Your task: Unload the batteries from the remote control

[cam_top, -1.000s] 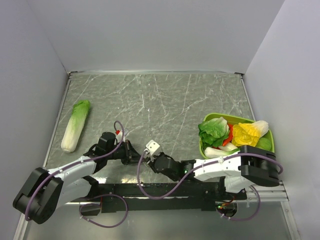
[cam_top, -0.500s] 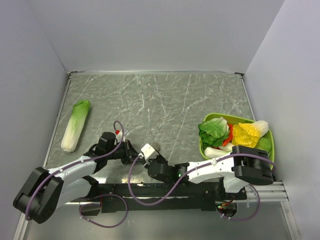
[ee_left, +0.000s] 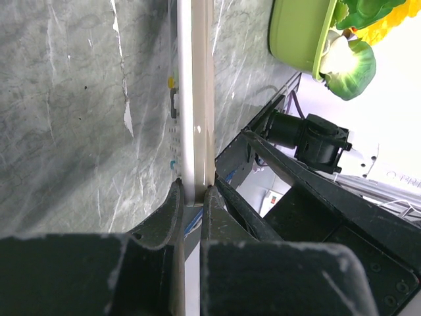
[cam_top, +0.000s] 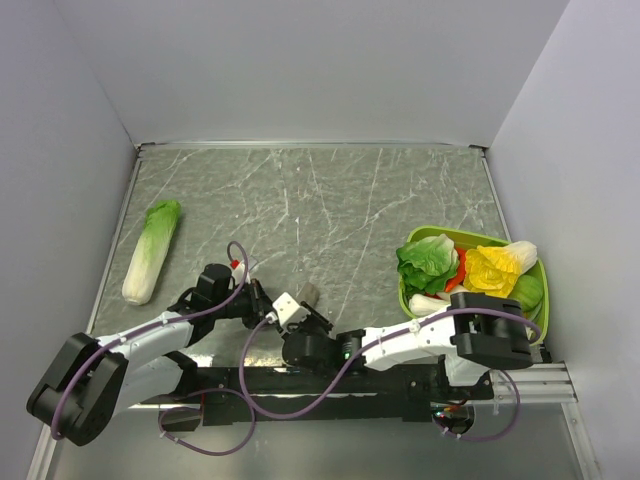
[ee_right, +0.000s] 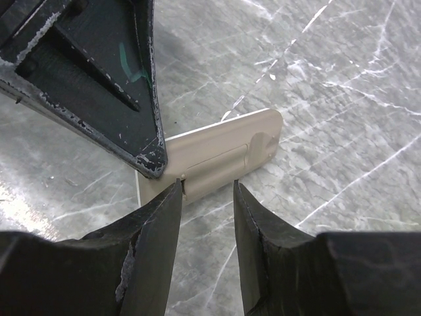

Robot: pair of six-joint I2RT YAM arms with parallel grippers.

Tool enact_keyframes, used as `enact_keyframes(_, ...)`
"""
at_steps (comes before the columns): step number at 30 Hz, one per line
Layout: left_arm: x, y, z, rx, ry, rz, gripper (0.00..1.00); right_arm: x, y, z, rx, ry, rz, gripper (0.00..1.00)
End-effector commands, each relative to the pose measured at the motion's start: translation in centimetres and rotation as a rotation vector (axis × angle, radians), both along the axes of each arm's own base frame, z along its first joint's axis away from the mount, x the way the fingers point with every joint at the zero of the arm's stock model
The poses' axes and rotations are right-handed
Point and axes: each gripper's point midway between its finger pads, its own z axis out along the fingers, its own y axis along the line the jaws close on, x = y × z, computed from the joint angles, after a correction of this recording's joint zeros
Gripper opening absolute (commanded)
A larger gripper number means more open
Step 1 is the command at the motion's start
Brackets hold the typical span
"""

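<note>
Overhead, grey marbled table [cam_top: 350, 200], pale walls [cam_top: 300, 70], left tool [ee_left: 195, 192] clenching remote control [ee_left: 195, 99], right tool [ee_right: 204, 189] parted.

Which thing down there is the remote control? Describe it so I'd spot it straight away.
Look at the near middle of the marble table. The remote control is the slim grey-tan bar pinched by one end in the left claw. Unlike the long pale-green cabbage far left, it is flat, hard-edged and small.

arms [cam_top: 150, 345] were white with black joints | cables [cam_top: 262, 370] were purple, looped | right hand [ee_right: 206, 185] fingers [ee_right: 148, 250] were black, scuffed
</note>
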Motion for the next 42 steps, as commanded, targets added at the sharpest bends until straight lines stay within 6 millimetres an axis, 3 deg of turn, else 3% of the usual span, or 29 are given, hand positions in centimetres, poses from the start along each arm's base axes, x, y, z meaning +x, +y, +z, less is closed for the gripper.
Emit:
enact_keyframes(1,-0.9,-0.9,2.0,-0.084,-0.001,-0.065,0.01,0.4,-0.7,-0.9,-0.087,-0.020,-0.039,0.45)
enact_keyframes(11,-0.8,-0.8,1.6,-0.075,0.007,-0.062,0.01,0.5,-0.6,-0.5,-0.113,-0.021,-0.059,0.45)
enact_keyframes(18,-1.1,-1.0,2.2,-0.090,0.005,-0.086,0.01,0.9,-0.8,1.9,0.051,0.097,-0.012,0.45)
enact_keyframes(19,-1.2,-1.1,2.5,-0.108,0.007,-0.096,0.01,0.1,-0.8,1.2,0.055,0.147,0.040,0.45)
enact_keyframes(21,-1.6,-1.3,2.7,-0.126,0.026,-0.118,0.01,0.3,-0.2,2.9,0.188,0.199,0.086,0.46)
enact_keyframes(22,-1.6,-1.3,2.6,-0.123,0.031,-0.120,0.01,-0.2,-0.8,2.1,0.207,0.238,0.108,0.46)
enact_keyframes(23,-1.4,-1.3,2.6,-0.115,0.023,-0.122,0.01,-1.2,0.1,2.6,0.272,0.304,0.191,0.47)
enact_keyframes(24,-1.6,-1.3,2.6,-0.109,0.034,-0.127,0.01,-0.7,-0.3,3.8,0.336,0.314,0.199,0.47)
enact_keyframes(25,-1.5,-1.4,2.9,-0.115,0.027,-0.137,0.01,-0.8,-1.0,3.2,0.352,0.344,0.207,0.47)
enact_keyframes(26,-1.6,-1.5,3.0,-0.119,0.034,-0.147,0.01,-1.8,-0.8,4.0,0.391,0.384,0.274,0.48)
enact_keyframes(30,-1.5,-1.6,3.0,-0.095,0.056,-0.173,0.01,-1.1,-2.0,3.6,0.406,0.426,0.273,0.51)
enact_keyframes(34,-1.4,-1.8,3.5,-0.125,0.087,-0.203,0.01,-2.0,-1.3,3.7,0.443,0.476,0.332,0.53)
enact_keyframes(42,-0.4,-1.4,1.7,-0.082,0.148,-0.182,0.01,-2.0,-0.8,3.1,0.446,0.493,0.338,0.54)
